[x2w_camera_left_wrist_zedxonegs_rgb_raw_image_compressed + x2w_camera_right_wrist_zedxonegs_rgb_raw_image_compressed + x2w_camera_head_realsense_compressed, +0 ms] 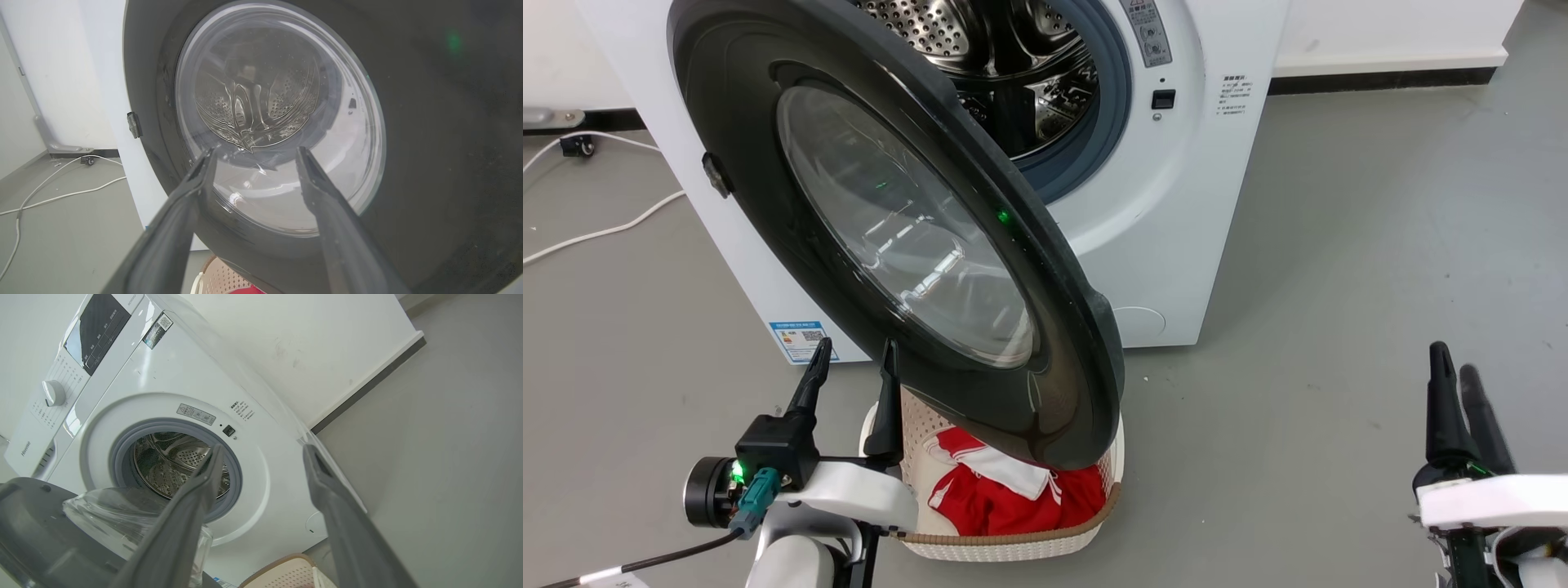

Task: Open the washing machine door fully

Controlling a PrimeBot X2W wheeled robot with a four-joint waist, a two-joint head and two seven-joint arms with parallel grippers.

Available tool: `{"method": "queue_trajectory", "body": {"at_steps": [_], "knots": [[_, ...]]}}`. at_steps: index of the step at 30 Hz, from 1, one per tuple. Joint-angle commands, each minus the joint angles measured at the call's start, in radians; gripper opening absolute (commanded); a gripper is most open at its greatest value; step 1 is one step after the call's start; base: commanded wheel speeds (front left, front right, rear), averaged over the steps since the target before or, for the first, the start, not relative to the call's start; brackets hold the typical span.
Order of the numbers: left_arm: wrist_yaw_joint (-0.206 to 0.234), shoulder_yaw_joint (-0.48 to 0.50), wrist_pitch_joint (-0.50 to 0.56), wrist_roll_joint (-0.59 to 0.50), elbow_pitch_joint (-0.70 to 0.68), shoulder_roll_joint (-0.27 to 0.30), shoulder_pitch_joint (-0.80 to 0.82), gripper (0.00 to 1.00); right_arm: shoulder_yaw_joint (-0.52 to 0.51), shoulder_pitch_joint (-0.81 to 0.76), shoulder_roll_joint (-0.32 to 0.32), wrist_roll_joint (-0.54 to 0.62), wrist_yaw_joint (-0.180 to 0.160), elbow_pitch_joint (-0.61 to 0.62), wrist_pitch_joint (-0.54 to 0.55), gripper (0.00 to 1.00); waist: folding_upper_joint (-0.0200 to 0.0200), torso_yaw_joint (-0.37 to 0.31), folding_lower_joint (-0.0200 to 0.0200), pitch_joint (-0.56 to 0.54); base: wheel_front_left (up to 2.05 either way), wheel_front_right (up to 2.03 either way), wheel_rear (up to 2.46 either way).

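I see the big round glossy black washing machine door (907, 245), with its bulging glass window, standing partly open from the white front-loading washing machine (1176, 204) at the head view's top centre. My left gripper (858, 347), lower left, is spread and empty beside the door's lower rim, perhaps touching it. My right gripper (1454, 359), lower right, is likewise parted and holds nothing.
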State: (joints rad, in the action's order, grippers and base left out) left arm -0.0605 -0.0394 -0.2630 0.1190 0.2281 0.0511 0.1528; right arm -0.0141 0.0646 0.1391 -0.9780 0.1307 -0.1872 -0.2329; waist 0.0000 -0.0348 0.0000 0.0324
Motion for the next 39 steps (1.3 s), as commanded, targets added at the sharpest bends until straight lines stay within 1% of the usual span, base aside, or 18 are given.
{"method": "queue_trajectory", "body": {"at_steps": [1, 3, 6, 8, 12, 14, 17, 19, 22, 28, 39], "knots": [[0.002, -0.001, -0.003, 0.002, 0.0, 0.0, -0.005, 1.0, -0.002, 0.021, 0.013, 0.09, 0.0, 0.006, -0.012, 1.0, 0.0, 0.0, 0.0, -0.003, 0.0, 0.0, 0.0], [0.004, 0.001, -0.003, 0.002, -0.002, -0.001, -0.008, 1.0, -0.014, 0.021, 0.029, 0.274, 0.0, 0.014, -0.025, 1.0, 0.0, 0.0, 0.0, -0.008, 0.0, 0.0, 0.0], [0.004, 0.004, -0.003, 0.001, -0.007, -0.001, -0.01, 1.0, -0.035, 0.019, 0.01, 0.503, 0.0, 0.041, -0.029, 1.0, 0.0, 0.0, 0.0, -0.012, 0.0, 0.0, 0.0], [0.005, 0.006, -0.003, -0.003, -0.009, -0.001, -0.011, 1.0, -0.042, 0.006, 0.001, 0.636, 0.0, 0.063, -0.03, 1.0, 0.0, 0.0, 0.0, -0.013, 0.0, 0.0, 0.0], [0.004, 0.012, -0.003, -0.01, -0.013, 0.0, -0.011, 1.0, -0.045, -0.032, -0.02, 0.829, 0.0, 0.11, -0.022, 1.0, 0.0, 0.002, 0.0, -0.014, 0.0, 0.0, 0.0], [0.003, 0.016, -0.003, -0.011, -0.013, 0.002, -0.012, 1.0, -0.042, -0.054, -0.031, 0.897, 0.0, 0.131, -0.014, 1.0, 0.0, 0.003, 0.0, -0.014, 0.0, 0.0, 0.0], [0.001, 0.02, -0.003, -0.016, -0.011, 0.003, -0.012, 1.0, -0.041, -0.086, -0.046, 0.953, 0.0, 0.15, 0.0, 1.0, 0.0, 0.004, 0.0, -0.015, 0.0, 0.0, 0.0], [-0.001, 0.021, -0.003, -0.021, -0.01, 0.003, -0.015, 1.0, -0.038, -0.105, -0.057, 0.969, 0.0, 0.154, 0.009, 1.0, 0.0, 0.004, 0.0, -0.016, 0.0, 0.0, 0.0], [0.0, 0.022, -0.003, -0.023, -0.009, 0.003, -0.017, 1.0, -0.045, -0.12, -0.073, 0.943, 0.0, 0.148, 0.012, 1.0, 0.0, 0.004, 0.0, -0.015, 0.0, 0.0, 0.0], [-0.004, 0.024, -0.003, -0.028, -0.007, 0.003, -0.017, 1.0, -0.055, -0.109, -0.085, 0.917, 0.0, 0.142, 0.01, 1.0, 0.0, 0.003, 0.0, -0.013, 0.0, 0.0, 0.0], [-0.009, 0.023, -0.003, -0.028, 0.003, 0.003, -0.008, 1.0, -0.055, -0.087, -0.09, 0.912, 0.0, 0.141, 0.007, 1.0, 0.0, 0.006, 0.0, -0.008, 0.0, 0.0, 0.0]]}}
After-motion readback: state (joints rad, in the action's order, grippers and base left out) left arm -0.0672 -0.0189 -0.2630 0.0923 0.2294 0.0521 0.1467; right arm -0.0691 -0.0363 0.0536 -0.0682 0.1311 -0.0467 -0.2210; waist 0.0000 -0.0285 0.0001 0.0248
